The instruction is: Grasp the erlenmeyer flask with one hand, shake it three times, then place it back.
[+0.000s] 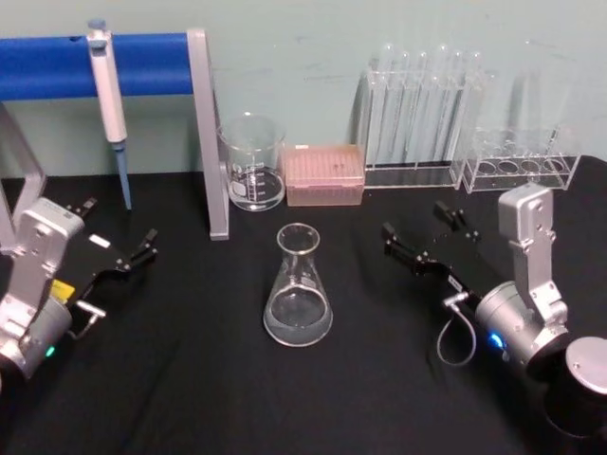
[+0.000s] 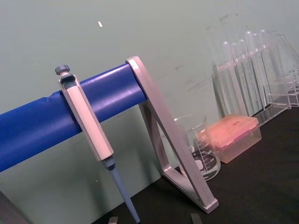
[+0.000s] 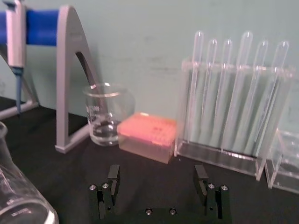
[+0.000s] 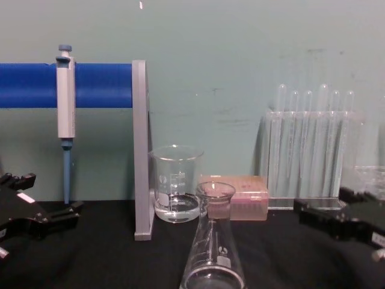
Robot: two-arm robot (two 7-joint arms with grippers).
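Observation:
The erlenmeyer flask stands upright on the black table at the centre, with clear liquid in its wide base; it also rises at the bottom of the chest view and at the edge of the right wrist view. My right gripper is in the air to the flask's right, open and holding nothing, its fingers wide apart in its own wrist view and pointing toward the back wall. Above the far left of the table hovers my left gripper, open and apart from the flask.
A glass beaker and a pink tip box stand behind the flask. A test tube rack and a lower clear rack sit at the back right. A pipette hangs on the blue-bar stand at back left.

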